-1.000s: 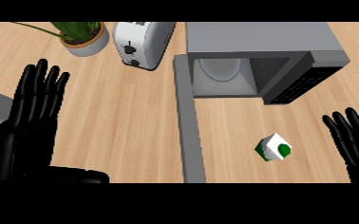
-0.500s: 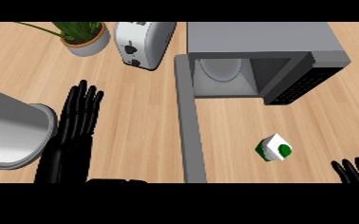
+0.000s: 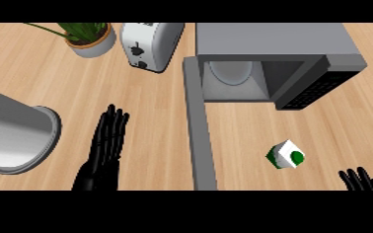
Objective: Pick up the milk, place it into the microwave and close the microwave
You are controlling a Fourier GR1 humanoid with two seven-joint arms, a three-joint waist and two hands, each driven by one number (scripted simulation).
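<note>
- My right hand: only the fingertips show, at the view's lower right corner. They look straight and a little spread, holding nothing. They sit just beyond the milk, on the side away from the microwave, and do not touch it.
- My left hand: flat, fingers straight and close together, empty. It lies well apart from the milk, on the far side of the microwave door.
- Milk: a small white carton with a green face and a green round mark, standing free on the wooden surface, near the microwave's open front and a little toward me from it.
- Handling, my judgement: a small carton, probably light. Thin card walls should give if squeezed, and the smooth faces may slip. It could tip if nudged at the top before the fingers close.
- Where to take hold, my judgement: thumb on one flat side, fingers on the opposite side, around mid-height. Avoid corners and the sloped top.
- Microwave: cavity open, pale turntable plate visible inside. The door swings out toward me as a long grey bar, between the milk and my left hand.
- Path note: the milk lies on the cavity side of the door, so the right hand should have an unobstructed route in.
- Beyond the door from the milk: a toaster, a potted plant, and a grey curved shape at the left edge that I cannot identify.
</note>
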